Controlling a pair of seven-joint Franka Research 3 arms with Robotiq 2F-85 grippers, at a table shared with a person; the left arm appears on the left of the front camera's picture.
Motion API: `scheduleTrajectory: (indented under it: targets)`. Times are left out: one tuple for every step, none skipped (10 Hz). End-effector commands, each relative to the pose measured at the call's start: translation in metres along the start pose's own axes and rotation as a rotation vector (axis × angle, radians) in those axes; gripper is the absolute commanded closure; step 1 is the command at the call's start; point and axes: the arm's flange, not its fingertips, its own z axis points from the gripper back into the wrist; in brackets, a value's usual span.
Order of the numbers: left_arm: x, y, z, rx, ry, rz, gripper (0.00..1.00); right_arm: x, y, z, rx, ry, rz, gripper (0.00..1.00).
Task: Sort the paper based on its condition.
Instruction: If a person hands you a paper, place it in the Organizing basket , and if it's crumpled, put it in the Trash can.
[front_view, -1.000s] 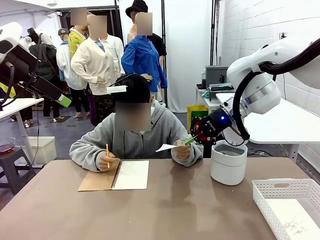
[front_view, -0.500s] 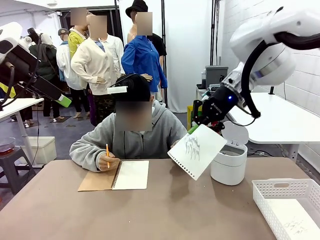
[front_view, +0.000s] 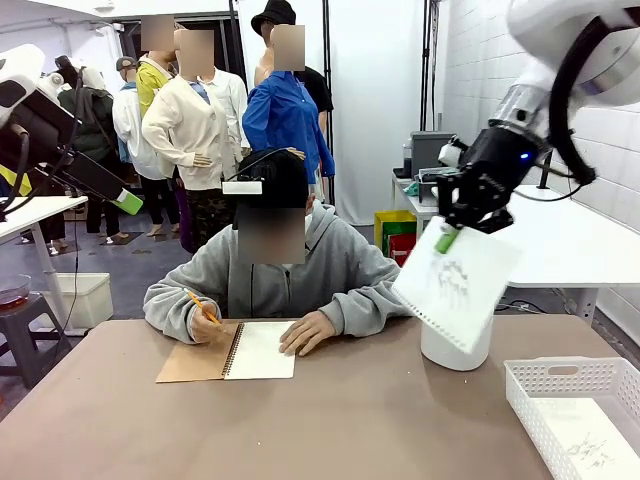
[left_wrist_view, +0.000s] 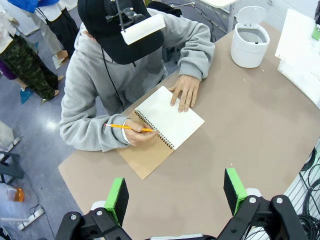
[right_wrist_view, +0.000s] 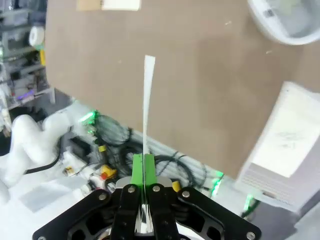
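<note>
Nearest, at five o'clock in the front view: white slotted basket (front_view: 555, 380) on the brown table (front_view: 380, 420), a second sheet (front_view: 588, 440) lying flat inside, faint grey pencil marks on it, not legible as words. From the left wrist view: left gripper (left_wrist_view: 176, 196) above the table, green pads wide apart, nothing between them. Farther in, at nine o'clock from the table's centre: spiral notebook (front_view: 262, 350) lying open, blank white page up, brown cover folded out to its left. On the page, the person's flat hand (front_view: 308, 333); just beside the spiral, the other hand (front_view: 208, 325) gripping an orange pencil (front_view: 198, 305). At three o'clock, toward the far edge: round white bin (front_view: 445, 355), lid up in the left wrist view. In front of the bin and clear of the table: paper sheet (front_view: 458, 285), hanging tilted from its top corner, perforated edge along the lower left, grey pencil scribbles across the face, unreadable as text. At one o'clock, clamped on that corner: right gripper (front_view: 447, 238), green pads pressed together on the sheet; in the right wrist view, paper sheet (right_wrist_view: 148, 100) edge-on, rising from between closed fingers (right_wrist_view: 136, 172). Beyond the far edge, at twelve o'clock: person in a grey hoodie (front_view: 340, 275) and black cap.
</note>
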Motion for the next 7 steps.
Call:
scheduleTrajectory:
  targets:
    - [0.000,0.000,0.000,-0.013,-0.005,0.019,0.00,-0.015,-0.027,0.002,-0.096,-0.120,0.043,1.00]
    - [0.000,0.000,0.000,-0.013,-0.005,0.019,0.00,-0.020,-0.044,0.010,-0.138,-0.191,0.079,1.00]
    - [0.000,0.000,0.000,-0.013,-0.005,0.019,0.00,-0.024,-0.068,0.014,-0.175,-0.208,0.070,1.00]
    - [0.000,0.000,0.000,-0.013,-0.005,0.019,0.00,-0.027,-0.087,0.013,-0.180,-0.208,0.077,1.00]
    - [0.000,0.000,0.000,-0.013,-0.005,0.019,0.00,-0.031,-0.105,0.009,-0.197,-0.215,0.106,1.00]
    - [0.000,0.000,0.000,-0.013,-0.005,0.019,0.00,-0.037,-0.122,0.007,-0.233,-0.246,0.134,1.00]
    - [0.000,0.000,0.000,-0.013,-0.005,0.019,0.00,-0.045,-0.135,0.006,-0.239,-0.226,0.111,1.00]
